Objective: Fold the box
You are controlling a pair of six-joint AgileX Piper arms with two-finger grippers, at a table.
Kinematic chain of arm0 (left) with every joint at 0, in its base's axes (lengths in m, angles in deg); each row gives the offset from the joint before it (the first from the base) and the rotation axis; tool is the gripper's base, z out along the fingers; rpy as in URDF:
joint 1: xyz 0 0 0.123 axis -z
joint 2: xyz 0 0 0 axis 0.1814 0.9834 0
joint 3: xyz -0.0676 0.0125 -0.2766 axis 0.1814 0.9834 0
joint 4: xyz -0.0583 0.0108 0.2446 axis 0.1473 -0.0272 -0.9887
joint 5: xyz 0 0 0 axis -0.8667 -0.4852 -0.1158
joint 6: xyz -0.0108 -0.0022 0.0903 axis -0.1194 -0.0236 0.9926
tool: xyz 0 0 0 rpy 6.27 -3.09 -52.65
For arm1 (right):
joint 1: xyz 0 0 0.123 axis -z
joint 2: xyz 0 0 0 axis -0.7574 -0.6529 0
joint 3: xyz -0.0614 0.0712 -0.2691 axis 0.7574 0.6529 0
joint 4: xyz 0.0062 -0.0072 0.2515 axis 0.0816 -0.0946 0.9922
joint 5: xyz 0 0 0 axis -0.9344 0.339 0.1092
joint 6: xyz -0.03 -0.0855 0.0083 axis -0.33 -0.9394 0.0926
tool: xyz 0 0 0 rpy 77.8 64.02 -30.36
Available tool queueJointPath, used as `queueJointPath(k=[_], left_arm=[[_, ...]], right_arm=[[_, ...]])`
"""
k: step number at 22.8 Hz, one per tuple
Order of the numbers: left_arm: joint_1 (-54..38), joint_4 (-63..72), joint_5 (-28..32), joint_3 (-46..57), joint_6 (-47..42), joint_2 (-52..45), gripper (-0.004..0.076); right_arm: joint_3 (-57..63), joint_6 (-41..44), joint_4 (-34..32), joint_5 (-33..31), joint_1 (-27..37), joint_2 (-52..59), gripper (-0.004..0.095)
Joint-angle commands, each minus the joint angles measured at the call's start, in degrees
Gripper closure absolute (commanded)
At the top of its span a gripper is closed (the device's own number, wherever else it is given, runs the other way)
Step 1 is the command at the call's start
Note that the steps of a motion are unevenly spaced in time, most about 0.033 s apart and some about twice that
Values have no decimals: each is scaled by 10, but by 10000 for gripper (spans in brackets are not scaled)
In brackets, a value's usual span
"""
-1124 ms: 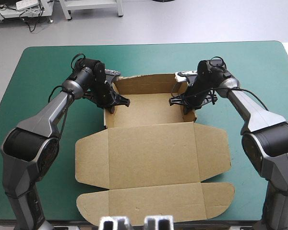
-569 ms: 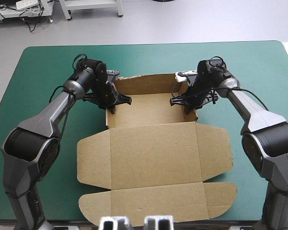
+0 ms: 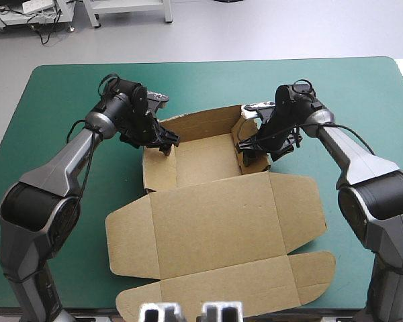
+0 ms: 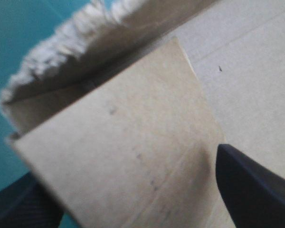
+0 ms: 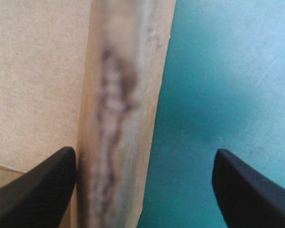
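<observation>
The brown box (image 3: 215,215) lies mid-table as an open tray with its lid and flaps flat toward the near edge. My left gripper (image 3: 162,142) is at the tray's left wall, open, its black fingers on either side of the wall (image 4: 133,133). In the left wrist view the gripper (image 4: 128,175) straddles that board, with a torn edge beyond it. My right gripper (image 3: 247,149) is at the tray's right wall, also open. In the right wrist view the gripper (image 5: 145,159) has the upright wall (image 5: 118,95) beside its inner finger.
The teal-green cover (image 3: 60,100) shows bare on both sides of the box and behind it up to the far edge. The lid's front flap (image 3: 221,288) reaches close to the near edge of the table.
Both grippers have gone from shut on the side walls to open. The box has turned slightly, its tray end shifting left, and the back wall now leans.
</observation>
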Motion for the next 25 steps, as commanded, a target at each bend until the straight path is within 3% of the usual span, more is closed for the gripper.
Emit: queueJointPath(k=[1,7,10,11,13,14,15,19,22,25], left_arm=[[3,-37,-34,-20,13,-65,118],[3,-99,-34,-20,16,-130,122],[3,-78,-34,-18,38,-167,176],[3,-59,-34,-16,54,-184,227],[3,-4,-35,5,98,-239,462],[3,18,-35,31,138,-287,644],[3,19,-35,45,150,-312,722],[3,2,-35,169,162,-467,729],[3,-4,-35,320,147,-610,729],[3,-49,-27,455,66,-714,729]], right_arm=[[-15,-9,4,-27,0,52,107],[-34,-17,-13,-27,0,100,107],[-36,-30,-13,-27,0,130,107],[-36,-35,-13,-27,0,141,107],[-34,-48,-16,-27,0,168,108],[-34,-52,-20,-27,1,180,108],[-34,-55,-22,-27,1,185,107],[-34,-69,-20,-25,1,191,107],[-33,-73,-18,0,1,185,131],[-33,-75,-1,35,1,162,179]])
